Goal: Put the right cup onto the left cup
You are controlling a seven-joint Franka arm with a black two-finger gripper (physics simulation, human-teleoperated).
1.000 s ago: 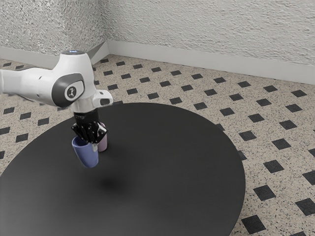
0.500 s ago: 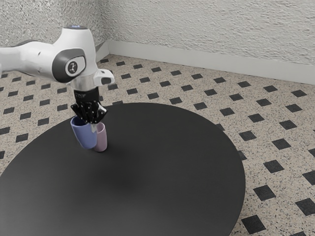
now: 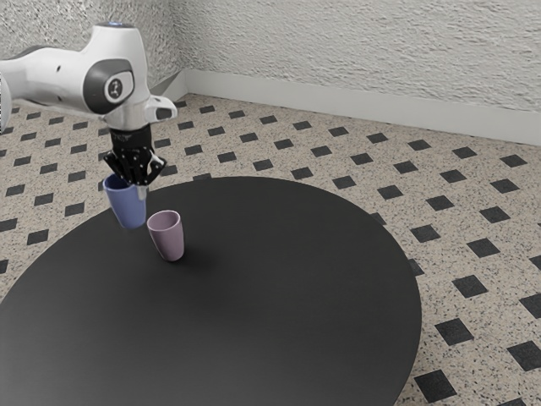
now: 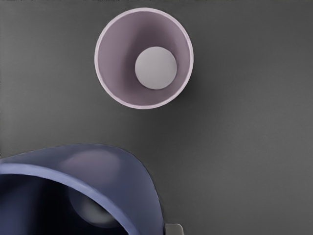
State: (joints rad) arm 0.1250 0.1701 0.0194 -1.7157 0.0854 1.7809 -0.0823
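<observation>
In the exterior view, the end effector (image 3: pixel 140 188) grips a blue cup (image 3: pixel 127 207) near its rim, closed on the wall and holding it tilted above the black surface (image 3: pixel 270 313), apart from an upright pink cup (image 3: pixel 167 235); in the wrist view, the pink cup stands empty, suggesting pickup is done, with alignment, lowering and release left

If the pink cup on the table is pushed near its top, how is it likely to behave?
The pink cup may tip rather than slide, since it stands taller than wide and narrows toward its base. It would probably feel stiff, as its rim is evenly round. It is likely light too: it looks empty and thin-walled.
</observation>
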